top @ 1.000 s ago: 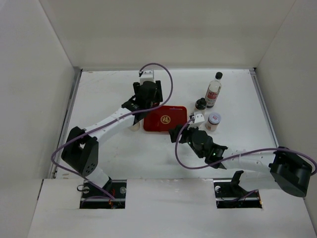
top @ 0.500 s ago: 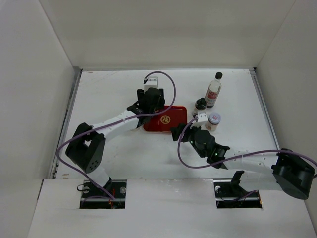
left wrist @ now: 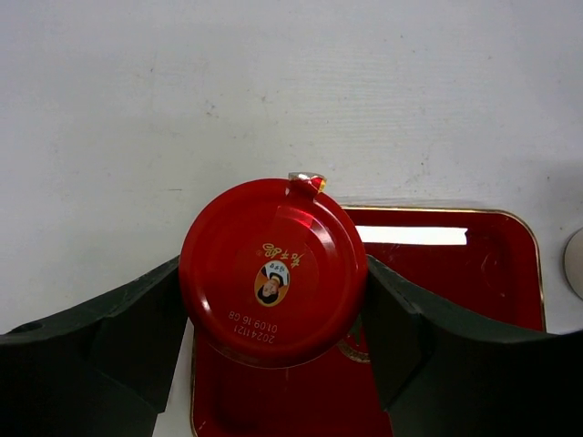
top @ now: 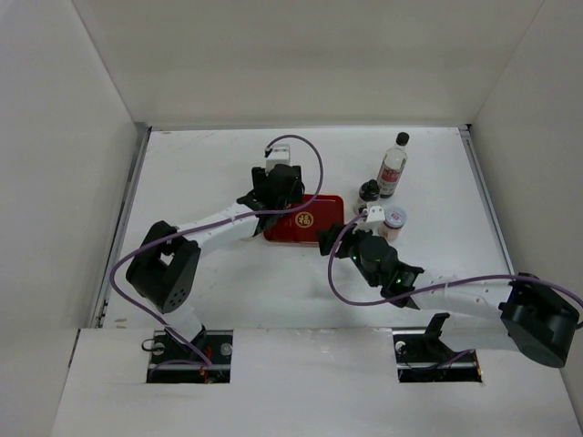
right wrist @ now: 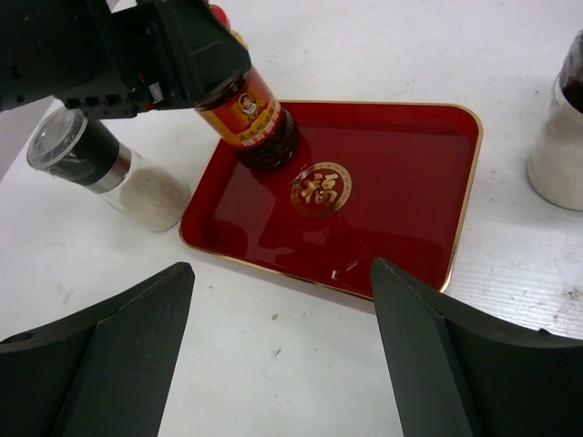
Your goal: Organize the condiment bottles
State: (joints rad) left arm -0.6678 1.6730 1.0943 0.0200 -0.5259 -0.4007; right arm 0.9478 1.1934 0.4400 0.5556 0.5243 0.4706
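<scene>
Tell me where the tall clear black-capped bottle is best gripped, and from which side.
Grip the tall clear bottle around its labelled body, below the narrow neck, probably from its right side. It stands upright, and the small dark bottle crowds its near left, while the right looks free.

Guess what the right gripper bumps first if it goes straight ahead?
Probably the tray, at its near edge: it lies straight ahead of the right gripper. Depth is unclear.

Bright, even overhead light is seen; glare is thrown across the red tray point(left wrist: 492, 273) and red-capped jar point(left wrist: 273, 259); shadows are soft.
</scene>
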